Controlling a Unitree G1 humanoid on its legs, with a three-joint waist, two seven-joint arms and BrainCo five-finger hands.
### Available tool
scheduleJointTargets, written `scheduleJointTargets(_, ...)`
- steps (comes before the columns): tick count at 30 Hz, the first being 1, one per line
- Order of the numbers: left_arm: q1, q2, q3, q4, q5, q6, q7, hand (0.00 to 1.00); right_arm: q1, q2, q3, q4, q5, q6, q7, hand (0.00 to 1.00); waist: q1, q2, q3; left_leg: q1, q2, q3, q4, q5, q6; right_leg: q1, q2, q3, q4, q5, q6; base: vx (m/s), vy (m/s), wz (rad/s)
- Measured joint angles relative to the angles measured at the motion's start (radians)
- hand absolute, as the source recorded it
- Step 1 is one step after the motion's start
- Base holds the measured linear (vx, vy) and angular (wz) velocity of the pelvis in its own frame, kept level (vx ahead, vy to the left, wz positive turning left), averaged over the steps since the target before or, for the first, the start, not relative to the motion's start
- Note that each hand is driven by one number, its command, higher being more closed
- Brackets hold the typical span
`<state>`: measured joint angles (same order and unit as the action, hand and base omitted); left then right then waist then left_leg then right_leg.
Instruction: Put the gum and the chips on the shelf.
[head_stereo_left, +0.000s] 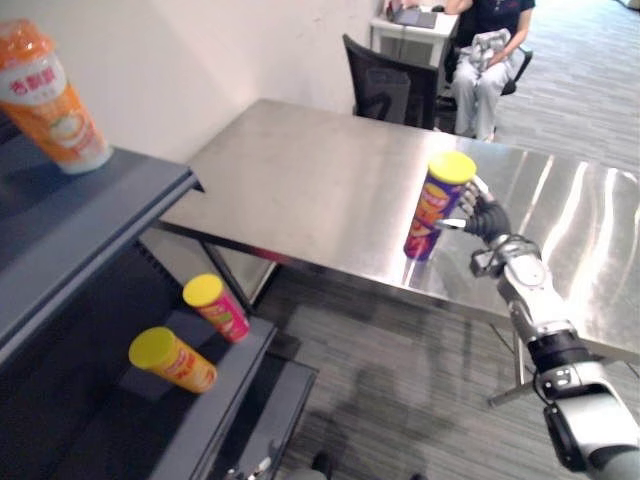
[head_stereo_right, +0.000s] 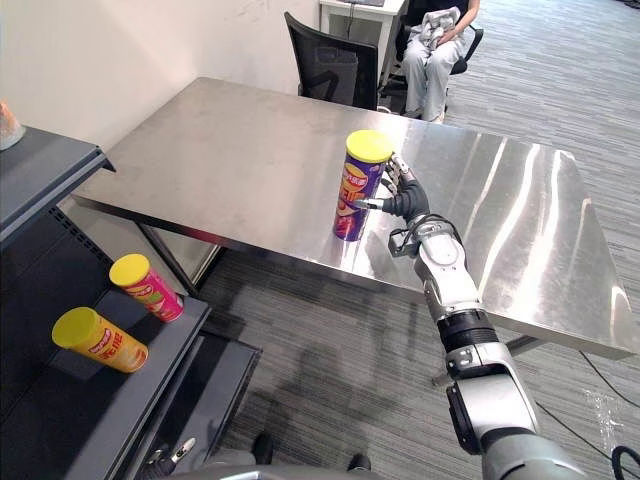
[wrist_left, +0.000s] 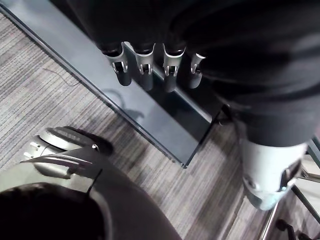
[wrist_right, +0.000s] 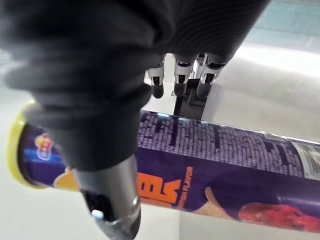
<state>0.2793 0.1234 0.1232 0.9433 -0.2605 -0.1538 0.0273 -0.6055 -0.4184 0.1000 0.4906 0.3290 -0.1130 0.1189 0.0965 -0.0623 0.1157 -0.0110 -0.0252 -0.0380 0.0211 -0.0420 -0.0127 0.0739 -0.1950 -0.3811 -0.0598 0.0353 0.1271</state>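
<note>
Chips can (head_stereo_right: 360, 190), purple label, yellow lid, standing on table (head_stereo_right: 250, 150) between thumb and straight fingers of right hand (head_stereo_right: 408, 202); left hand (wrist_left: 145, 70) hanging relaxed.

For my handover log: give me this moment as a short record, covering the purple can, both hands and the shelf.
purple can: upright on the table, near its front edge
right hand: open, can between thumb and fingers
left hand: open, empty, low beside the shelf
shelf: yellow can and red can standing on a lower board; orange tub on the top board
background: seated person beyond the table
</note>
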Motion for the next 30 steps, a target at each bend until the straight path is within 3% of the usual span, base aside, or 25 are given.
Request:
scheduleJointTargets(11, 0.000, -0.003, -0.003, -0.007, 0.000, 0.002, -0.002, 0.00, -0.041, 0.005, 0.028, 0.077, -0.001, 0.018, -0.004, 0.00, 0.037, 0.010, 0.037, -0.001, -0.006, -0.031, 0.000, 0.006, 0.000, 0.016, -0.001, -0.031, -0.004, -0.002, -0.002, 0.01, 0.011, 0.08)
scheduleJointTargets(12, 0.000, -0.004, -0.004, -0.007, 0.001, 0.002, -0.002, 0.00, -0.042, 0.005, 0.028, 0.077, -0.001, 0.018, -0.004, 1.00, 0.042, 0.011, 0.038, -0.001, -0.006, -0.031, 0.000, 0.006, 0.000, 0.016, -0.001, -0.031, -0.004, -0.002, -0.002, 0.00, 0.000, 0.00)
scheduleJointTargets(30, 0.000, -0.001, -0.020, -0.027, 0.046, -0.001, 0.004, 0.00, -0.085, 0.045, 0.059, 0.076, -0.018, 0.009, -0.091, 1.00, 0.047, 0.013, 0.057, -0.003, -0.006, -0.026, -0.002, 0.007, -0.001, 0.014, -0.002, -0.024, -0.004, -0.002, -0.002, 0.00, 0.007, -0.01)
